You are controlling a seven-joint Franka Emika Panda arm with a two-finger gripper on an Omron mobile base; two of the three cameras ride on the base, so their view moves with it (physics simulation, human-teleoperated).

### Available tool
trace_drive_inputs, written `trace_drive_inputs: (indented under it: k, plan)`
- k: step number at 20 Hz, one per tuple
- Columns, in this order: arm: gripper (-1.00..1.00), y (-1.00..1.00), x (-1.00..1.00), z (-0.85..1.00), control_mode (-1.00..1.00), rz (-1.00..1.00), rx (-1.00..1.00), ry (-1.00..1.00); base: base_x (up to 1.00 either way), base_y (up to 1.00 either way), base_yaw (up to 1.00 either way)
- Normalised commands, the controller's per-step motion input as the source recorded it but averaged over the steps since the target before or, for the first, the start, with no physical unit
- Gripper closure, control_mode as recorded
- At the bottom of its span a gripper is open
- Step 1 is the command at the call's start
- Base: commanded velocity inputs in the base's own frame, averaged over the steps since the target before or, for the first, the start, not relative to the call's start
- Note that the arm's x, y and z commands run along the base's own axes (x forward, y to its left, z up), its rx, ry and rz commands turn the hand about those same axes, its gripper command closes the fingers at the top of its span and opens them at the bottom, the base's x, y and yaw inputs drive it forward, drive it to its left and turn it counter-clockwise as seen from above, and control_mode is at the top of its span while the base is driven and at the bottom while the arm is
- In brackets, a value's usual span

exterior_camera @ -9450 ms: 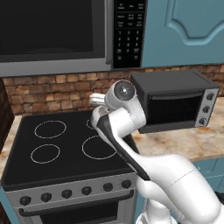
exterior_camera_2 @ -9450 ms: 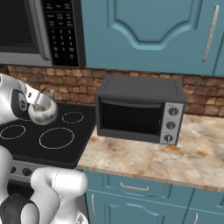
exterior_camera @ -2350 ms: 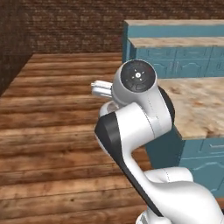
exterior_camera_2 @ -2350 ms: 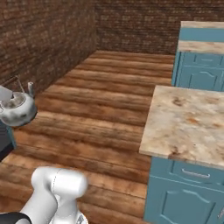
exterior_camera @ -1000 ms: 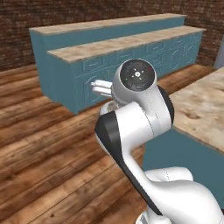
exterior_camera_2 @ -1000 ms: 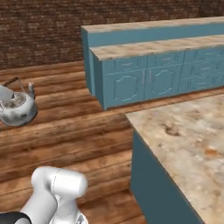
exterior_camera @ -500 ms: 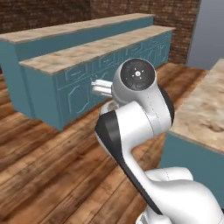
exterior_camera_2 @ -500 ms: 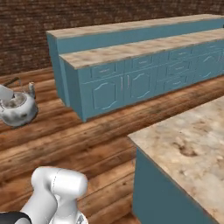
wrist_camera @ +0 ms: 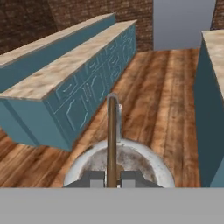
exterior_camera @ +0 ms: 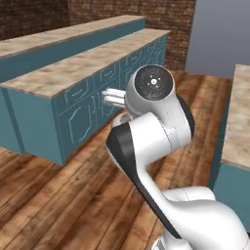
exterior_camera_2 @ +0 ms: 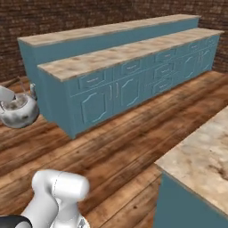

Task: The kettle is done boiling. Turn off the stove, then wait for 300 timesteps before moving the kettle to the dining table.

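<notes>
Closest to me, the claw (wrist_camera: 112, 177) is clamped tight on the thin arched handle of the kettle (wrist_camera: 118, 164), and the shiny pot hangs from it in the air over the wooden floor (exterior_camera_2: 133, 133), off to the arm's left side (you can see it low at the edge of the right base view (exterior_camera_2: 18, 111)). So the lifting part looks done: the kettle is off any burner and being carried. Whether the stove was switched off I cannot tell from here, as no stove is about. What is left, I'd judge, is to reach the dining table and set the kettle down on its tabletop. Further off runs a long two-level teal counter (exterior_camera_2: 116, 84) with a beige stone top, and behind it a brick wall (exterior_camera_2: 67, 18). I can read no brand, label or writing anywhere.
</notes>
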Motion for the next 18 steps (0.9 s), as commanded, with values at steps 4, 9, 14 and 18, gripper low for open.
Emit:
trace_drive_inputs:
  k: [4, 9, 14, 18]
  plan:
    - [1.0, 0.0, 0.0, 0.0, 1.0, 0.0, 0.0, 0.0, 0.59, 1.0, -0.29]
    - [1.0, 0.0, 0.0, 0.0, 1.0, 0.0, 0.0, 0.0, 0.17, 1.0, -0.12]
    - [1.0, 0.0, 0.0, 0.0, 1.0, 0.0, 0.0, 0.0, 0.0, 1.0, 0.0]
    - [1.0, 0.0, 0.0, 0.0, 1.0, 0.0, 0.0, 0.0, 0.21, 1.0, -0.02]
